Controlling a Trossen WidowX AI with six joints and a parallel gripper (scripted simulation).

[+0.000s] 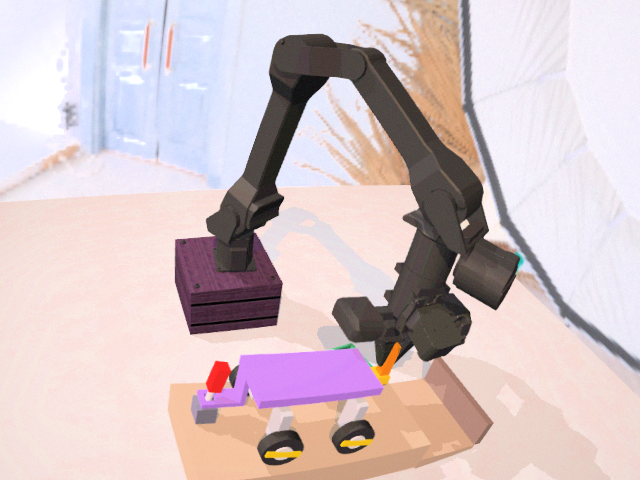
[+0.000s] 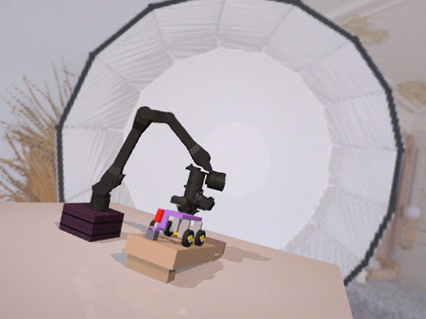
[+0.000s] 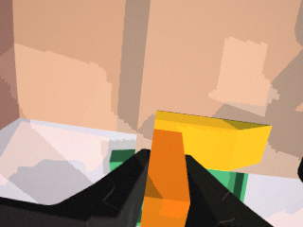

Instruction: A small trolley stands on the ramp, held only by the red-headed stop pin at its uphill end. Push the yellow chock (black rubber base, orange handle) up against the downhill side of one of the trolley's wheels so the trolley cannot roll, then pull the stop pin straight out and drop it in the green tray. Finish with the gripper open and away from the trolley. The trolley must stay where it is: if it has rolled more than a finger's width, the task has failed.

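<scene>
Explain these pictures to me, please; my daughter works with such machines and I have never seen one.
The machine is one dark jointed arm, bolted on a purple block. Its gripper is closed on the orange handle of a yellow chock.

The top picture looks down from above, the exterior one from farther off to the side, and the wrist one from beside the gripper.

On the table stands a wooden ramp; on it, a purple-topped trolley with a red-headed pin at one end. A green tray is partly hidden behind.
</scene>
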